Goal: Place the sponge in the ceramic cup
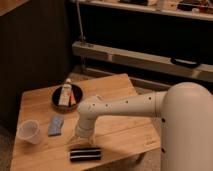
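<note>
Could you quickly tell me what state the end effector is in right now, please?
End effector: open; it is low, just above the black striped block, apart from the sponge.

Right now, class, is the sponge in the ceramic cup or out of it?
Out. The sponge lies flat on the table beside the ceramic cup, apart from it. The claw hangs over the black striped block.

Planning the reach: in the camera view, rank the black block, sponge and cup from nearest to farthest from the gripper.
1. Black block, just below the gripper in the picture.
2. Sponge, up and to picture-left of the gripper.
3. Cup, farthest out at picture-left, beyond the sponge.
</note>
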You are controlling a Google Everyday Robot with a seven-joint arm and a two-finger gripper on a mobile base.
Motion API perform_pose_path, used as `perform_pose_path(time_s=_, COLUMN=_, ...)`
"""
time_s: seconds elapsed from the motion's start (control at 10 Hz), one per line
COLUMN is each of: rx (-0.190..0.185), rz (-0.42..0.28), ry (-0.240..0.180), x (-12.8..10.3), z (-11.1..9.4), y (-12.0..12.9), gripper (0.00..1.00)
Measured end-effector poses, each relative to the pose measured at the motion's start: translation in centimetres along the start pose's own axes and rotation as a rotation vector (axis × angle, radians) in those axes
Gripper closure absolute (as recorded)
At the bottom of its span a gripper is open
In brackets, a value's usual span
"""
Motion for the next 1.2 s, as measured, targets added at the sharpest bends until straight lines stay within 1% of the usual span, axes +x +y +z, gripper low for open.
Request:
perform_pose_path(time_s=1.0, rx=0.0, rz=0.001, ry=0.0, x=0.05, z=0.0, y=-0.04, gripper=0.2)
perform_pose_path(time_s=1.1, rx=-0.006, rz=0.011, ry=0.004, x=0.21, z=-0.05, y=-0.08, gripper=0.2)
perform_pose_path(time_s=1.2, rx=-0.019, rz=0.022, ry=0.02, x=0.5, z=-0.48, y=-0.21, gripper=0.2)
